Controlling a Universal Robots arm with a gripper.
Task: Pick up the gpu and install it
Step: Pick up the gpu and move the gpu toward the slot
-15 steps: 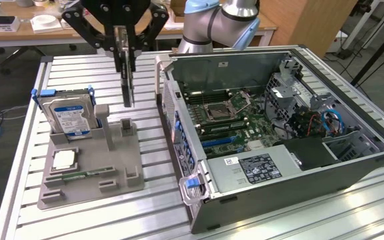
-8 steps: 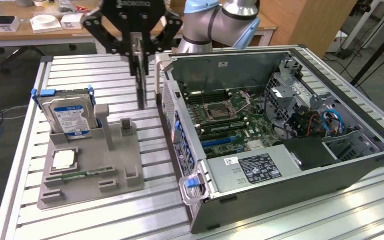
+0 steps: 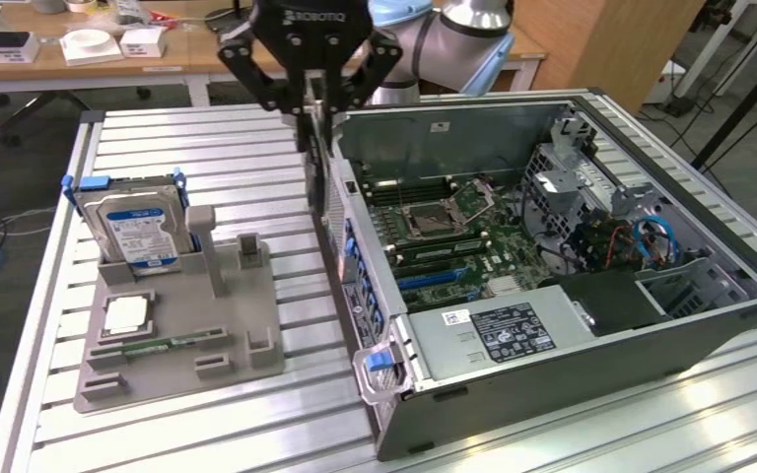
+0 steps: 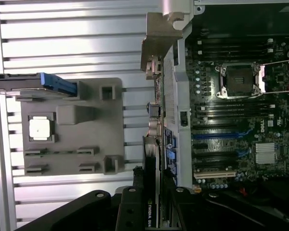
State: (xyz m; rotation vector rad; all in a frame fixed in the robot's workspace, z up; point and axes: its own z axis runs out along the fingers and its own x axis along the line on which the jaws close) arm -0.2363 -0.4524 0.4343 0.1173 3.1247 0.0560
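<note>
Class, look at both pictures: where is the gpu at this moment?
The gpu hangs edge-on in the gripper, beside the open computer case's wall on the exterior view's left, between that case and the grey parts holder.

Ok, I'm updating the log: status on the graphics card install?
End effector shut on graphics card. Card on edge beside computer case wall, not slotted. Wall stands between card and motherboard.
</note>
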